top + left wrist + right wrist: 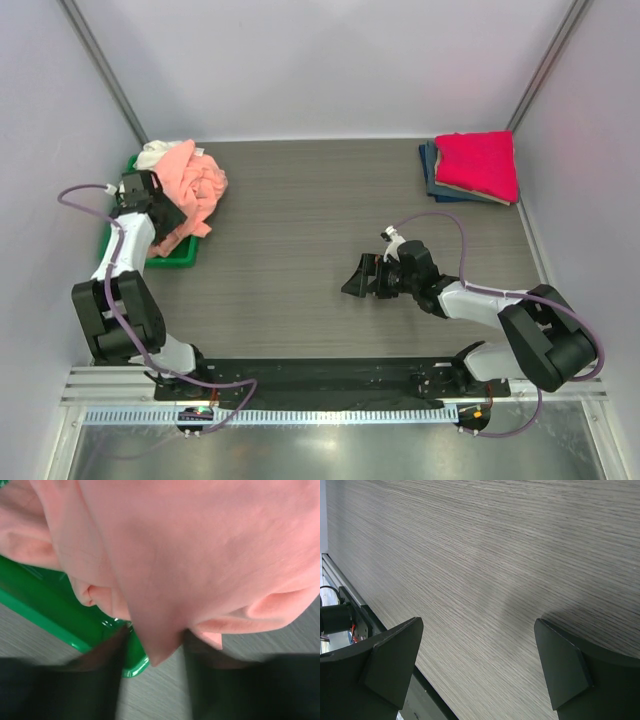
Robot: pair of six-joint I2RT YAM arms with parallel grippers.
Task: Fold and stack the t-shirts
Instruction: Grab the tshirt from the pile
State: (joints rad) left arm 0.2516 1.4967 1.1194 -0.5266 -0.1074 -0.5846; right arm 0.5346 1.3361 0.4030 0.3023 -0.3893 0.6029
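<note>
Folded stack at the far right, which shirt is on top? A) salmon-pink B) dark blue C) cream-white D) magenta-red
D: the magenta-red shirt lies flat on top, with the dark blue ones showing only at the edge beneath it.

Salmon-pink t-shirt [192,185] bunched on green tray [175,260], left; magenta-red t-shirt [478,165] atop dark blue ones [430,172], right.
</note>
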